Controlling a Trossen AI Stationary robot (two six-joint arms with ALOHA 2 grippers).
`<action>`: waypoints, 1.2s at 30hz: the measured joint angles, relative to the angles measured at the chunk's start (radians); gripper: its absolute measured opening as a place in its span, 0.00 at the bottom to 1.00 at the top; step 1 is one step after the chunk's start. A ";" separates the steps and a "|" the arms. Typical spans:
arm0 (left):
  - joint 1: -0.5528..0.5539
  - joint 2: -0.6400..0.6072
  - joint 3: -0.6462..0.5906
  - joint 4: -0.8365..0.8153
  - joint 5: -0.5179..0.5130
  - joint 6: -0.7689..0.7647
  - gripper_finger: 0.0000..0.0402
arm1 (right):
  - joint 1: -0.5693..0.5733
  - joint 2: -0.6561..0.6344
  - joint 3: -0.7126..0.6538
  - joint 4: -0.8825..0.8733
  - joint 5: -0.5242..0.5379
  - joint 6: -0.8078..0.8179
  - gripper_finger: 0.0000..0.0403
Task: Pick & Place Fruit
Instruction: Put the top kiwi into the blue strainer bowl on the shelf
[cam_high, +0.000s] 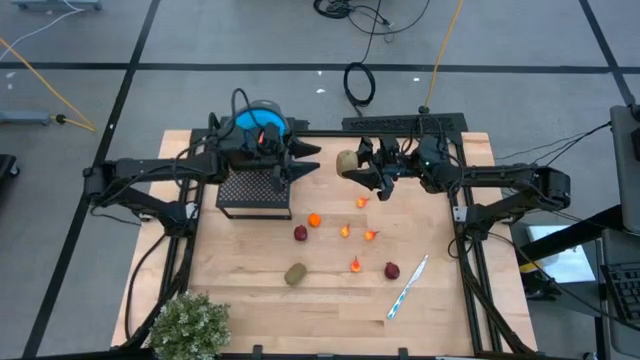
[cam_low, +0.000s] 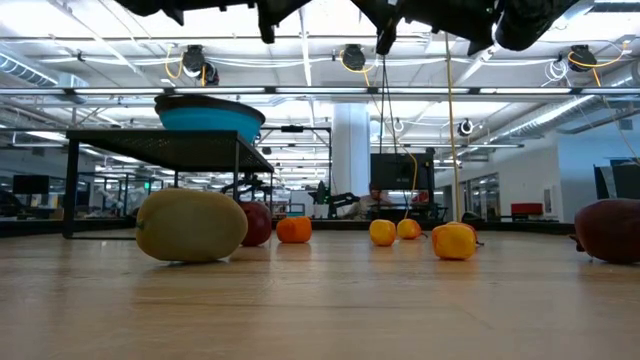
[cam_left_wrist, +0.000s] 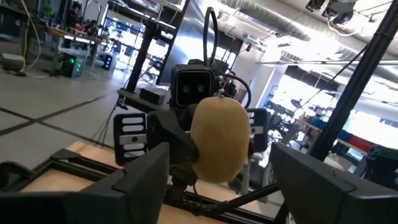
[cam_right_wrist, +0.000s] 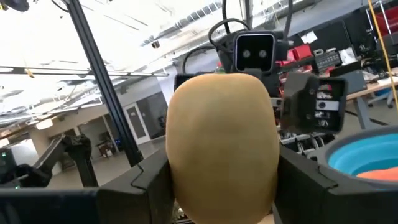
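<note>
Right gripper: clamped on a brown oval fruit, held above the table.
Left gripper: fingers spread apart, facing that fruit.
Writing: none was legible.

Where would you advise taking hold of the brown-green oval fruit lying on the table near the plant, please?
Grip the oval fruit across its narrow middle, coming straight down from above. It lies flat on its side on the bare table, apart from the other pieces, so both long flanks are free for the jaws, probably set across its short width.

No readable text, labels or numbers.
</note>
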 joint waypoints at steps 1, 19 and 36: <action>0.000 0.014 0.016 0.000 0.003 -0.006 0.71 | 0.000 0.000 0.000 0.000 0.000 0.000 0.50; -0.033 0.219 0.224 -0.059 0.061 -0.006 0.83 | 0.000 0.001 0.000 -0.004 0.000 0.026 0.50; -0.044 0.235 0.247 -0.079 0.023 -0.039 0.62 | 0.000 0.000 0.000 -0.017 -0.004 0.032 0.50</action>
